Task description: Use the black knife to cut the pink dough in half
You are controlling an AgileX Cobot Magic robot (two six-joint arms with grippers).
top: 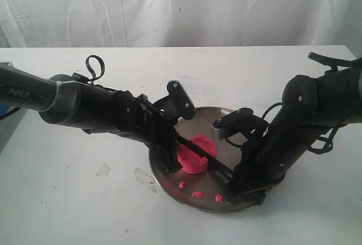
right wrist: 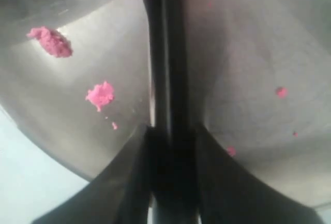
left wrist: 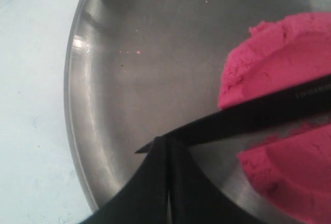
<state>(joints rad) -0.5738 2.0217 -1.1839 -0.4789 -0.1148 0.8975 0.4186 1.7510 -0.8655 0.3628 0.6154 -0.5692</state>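
Observation:
The pink dough (top: pixel 195 154) lies on the round metal plate (top: pixel 210 110), split into two chunks (left wrist: pixel 279 53) (left wrist: pixel 295 177). The black knife (top: pixel 218 166) runs through the gap between them, low over the plate. My left gripper (top: pixel 172 157) is shut on nothing by the knife's pointed end (left wrist: pixel 150 148), at the dough's left side. My right gripper (top: pixel 235 180) is shut on the knife's handle (right wrist: pixel 165 53) at the plate's front right. In the left wrist view the blade (left wrist: pixel 258 113) crosses between the two halves, with my left gripper (left wrist: pixel 168 141) empty by its tip. In the right wrist view my right gripper (right wrist: pixel 170 131) has the handle filling its jaws.
Small pink crumbs (top: pixel 198 194) (right wrist: pixel 101 94) dot the plate's front part. Two clear scraps (top: pixel 103 170) (top: pixel 144 177) lie on the white table left of the plate. A white curtain hangs behind the table.

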